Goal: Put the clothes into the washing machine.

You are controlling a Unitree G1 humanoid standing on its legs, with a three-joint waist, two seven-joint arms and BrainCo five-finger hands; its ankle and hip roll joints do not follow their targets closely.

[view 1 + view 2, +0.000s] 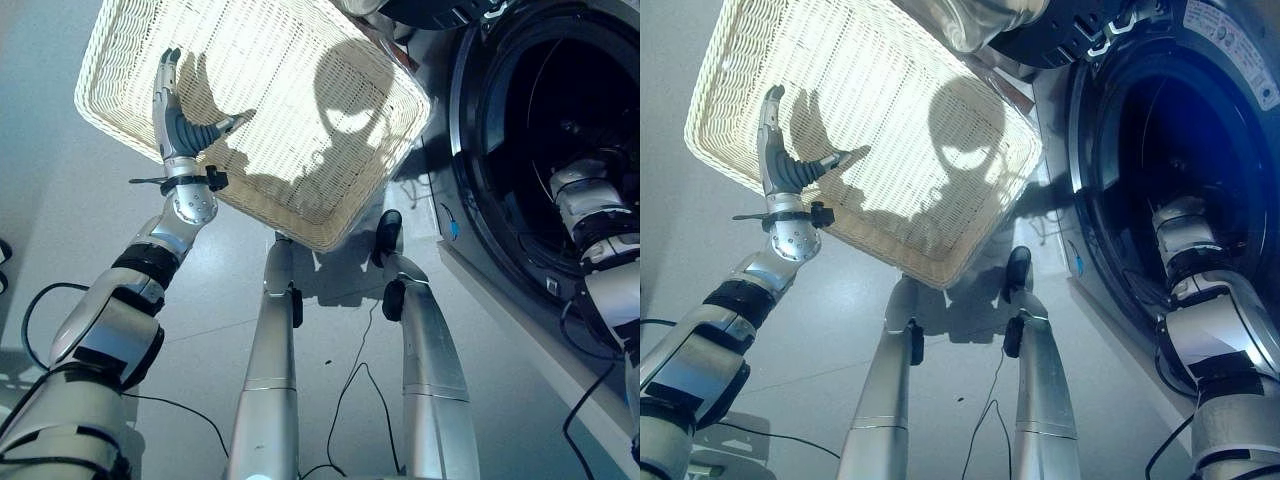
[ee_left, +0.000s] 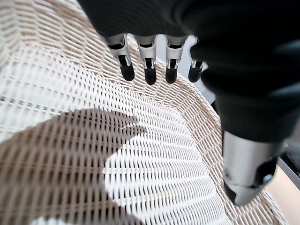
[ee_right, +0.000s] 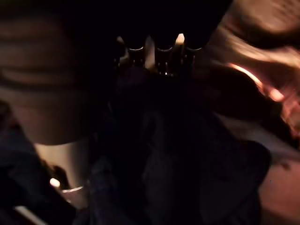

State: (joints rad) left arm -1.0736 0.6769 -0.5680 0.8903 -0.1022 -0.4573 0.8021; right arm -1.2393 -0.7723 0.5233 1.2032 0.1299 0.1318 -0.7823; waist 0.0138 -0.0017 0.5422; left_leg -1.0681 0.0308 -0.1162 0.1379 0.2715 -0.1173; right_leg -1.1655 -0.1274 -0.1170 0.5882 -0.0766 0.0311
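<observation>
The washing machine (image 1: pixel 520 140) stands on the right with its round door opening dark and gaping, and the robot's right arm reaches straight into the drum, so that the right hand (image 3: pixel 157 54) is swallowed by the darkness inside. In the right wrist view its fingers hang over a heap of dark clothes (image 3: pixel 187 159) lying in the drum, but it is too dim in there to tell whether they are spread or curled round the cloth. Over on the left, the left hand (image 1: pixel 178 125) is held up above the white wicker basket (image 1: pixel 300 200), which sits on the floor just beside the machine, towards the far side. Its fingers are straight and spread, the thumb sticking out to the right, holding nothing. The weave inside the basket is bare.
</observation>
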